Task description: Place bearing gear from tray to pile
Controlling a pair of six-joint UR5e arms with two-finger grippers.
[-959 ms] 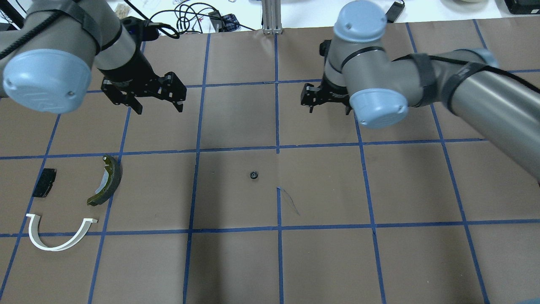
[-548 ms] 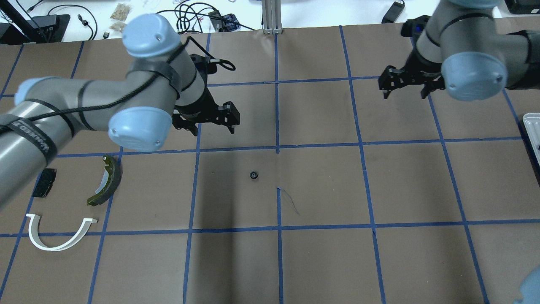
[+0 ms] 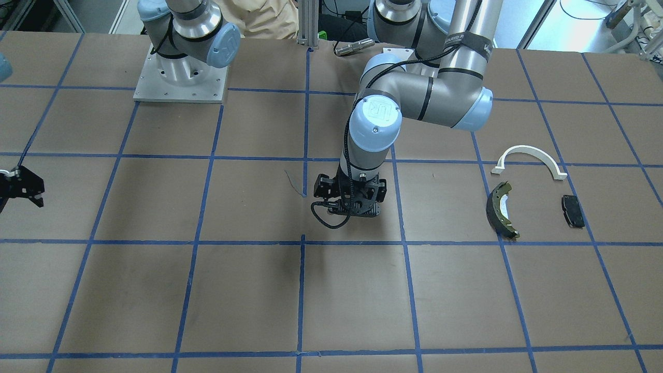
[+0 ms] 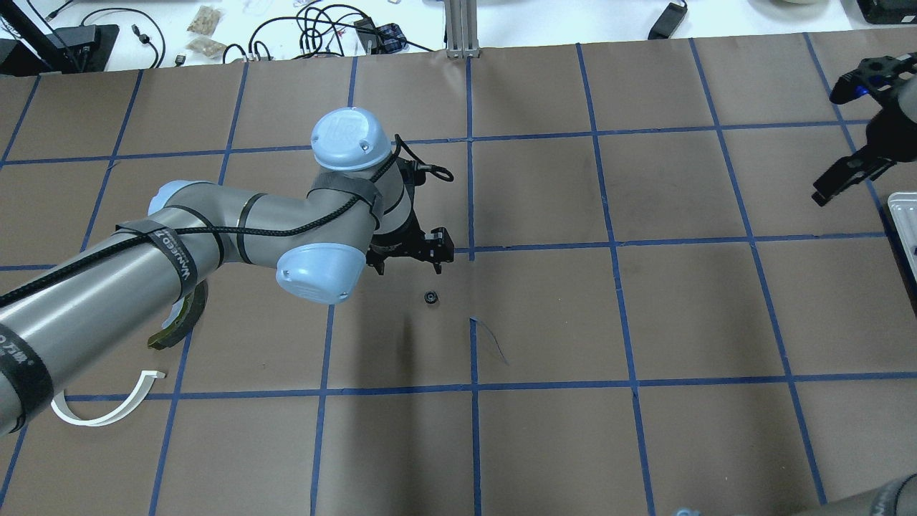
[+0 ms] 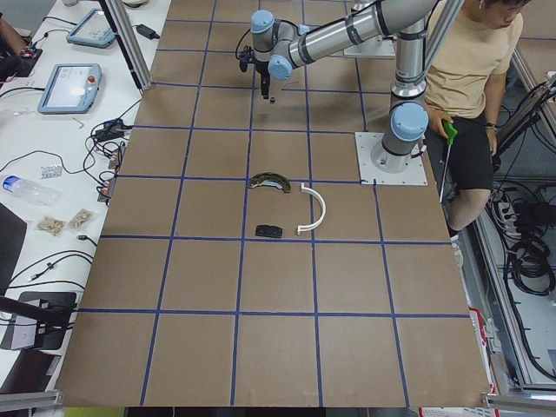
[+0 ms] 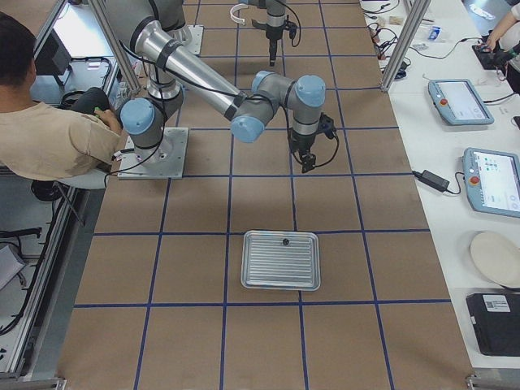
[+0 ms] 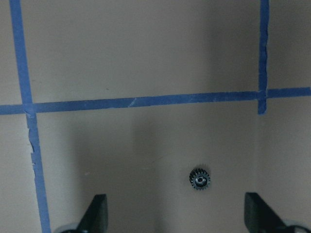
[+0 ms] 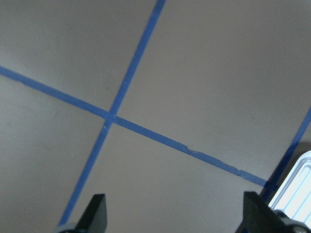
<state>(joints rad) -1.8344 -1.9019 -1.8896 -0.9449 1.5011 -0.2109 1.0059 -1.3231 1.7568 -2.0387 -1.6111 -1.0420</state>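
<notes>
The bearing gear (image 4: pixel 430 297) is a small black toothed ring lying on the brown paper near the table's middle. My left gripper (image 4: pixel 408 268) hovers just beyond it, open and empty. In the left wrist view the gear (image 7: pixel 199 178) lies between the spread fingertips, a little right of centre. The pile is at the left: white arch (image 3: pixel 528 155), olive-edged brake shoe (image 3: pixel 500 210), black pad (image 3: pixel 572 211). In the overhead view my left arm hides the pad and part of the shoe (image 4: pixel 172 333). My right gripper (image 4: pixel 842 183) is open and empty at the far right, near the tray (image 4: pixel 901 222).
The ribbed metal tray (image 6: pixel 282 260) lies at the right end of the table with a small dark part (image 6: pixel 285 241) at its edge. Blue tape lines grid the paper. Cables and devices lie beyond the far table edge. A person sits behind the robot bases.
My left arm has swung right and down from the far left to just beyond the gear. My right arm has drawn away to the far right by the tray. The gear has not moved.
</notes>
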